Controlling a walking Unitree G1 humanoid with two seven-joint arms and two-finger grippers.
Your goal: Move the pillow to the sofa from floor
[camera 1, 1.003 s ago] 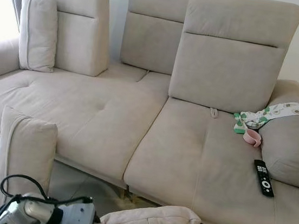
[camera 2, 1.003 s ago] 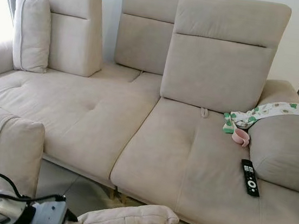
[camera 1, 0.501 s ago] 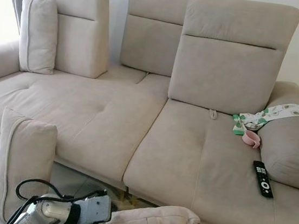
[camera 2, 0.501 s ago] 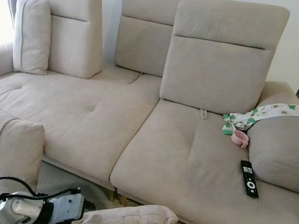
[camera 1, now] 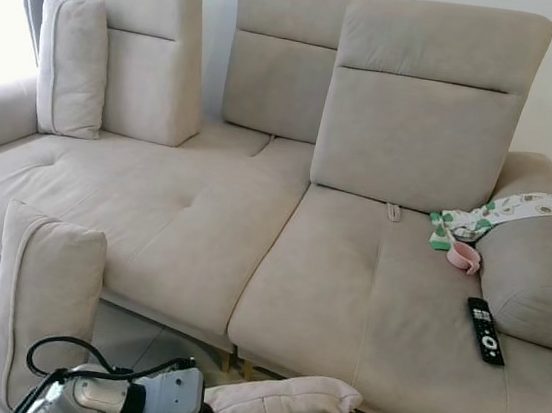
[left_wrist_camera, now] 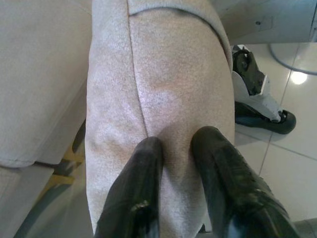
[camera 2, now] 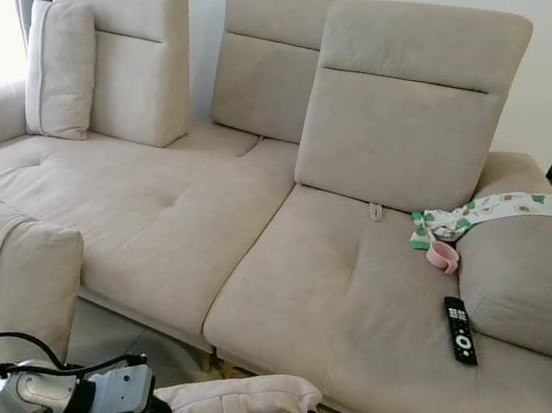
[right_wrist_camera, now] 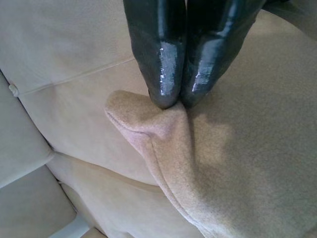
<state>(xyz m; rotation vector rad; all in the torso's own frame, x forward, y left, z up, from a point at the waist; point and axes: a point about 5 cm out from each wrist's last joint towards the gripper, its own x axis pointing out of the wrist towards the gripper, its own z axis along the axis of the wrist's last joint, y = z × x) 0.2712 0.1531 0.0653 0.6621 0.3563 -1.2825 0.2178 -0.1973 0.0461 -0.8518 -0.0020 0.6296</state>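
while the beige pillow (camera 1: 281,411) sits at the bottom centre of the left eye view, just in front of the sofa's (camera 1: 255,214) front edge, both hands are on it. the left hand (left_wrist_camera: 176,136) presses its two black fingers (left_wrist_camera: 143,168) against the pillow's side, a small gap between them; in the left eye view its silver wrist with a looped black cable lies at the lower left of the frame. the right hand (right_wrist_camera: 174,101) has its fingers pressed together on a corner of the pillow, the fabric bunched at the fingertips (right_wrist_camera: 161,89); in the left eye view only a little of it peeks up at the bottom edge, right of the pillow. in the left wrist view the pillow hangs above the tiled floor (left_wrist_camera: 282,163).

a second upright cushion (camera 1: 46,299) stands on the floor at the lower left of the frame, beside the sofa's front. another cushion (camera 1: 73,66) leans against the backrest at the upper left. on the right side of the seat lies a black remote control (camera 1: 485,330), near the rounded armrest (camera 1: 538,289). a white cloth with green spots (camera 1: 518,208) is draped over that armrest, and a small pink object (camera 1: 464,256) lies just beneath the cloth's end.
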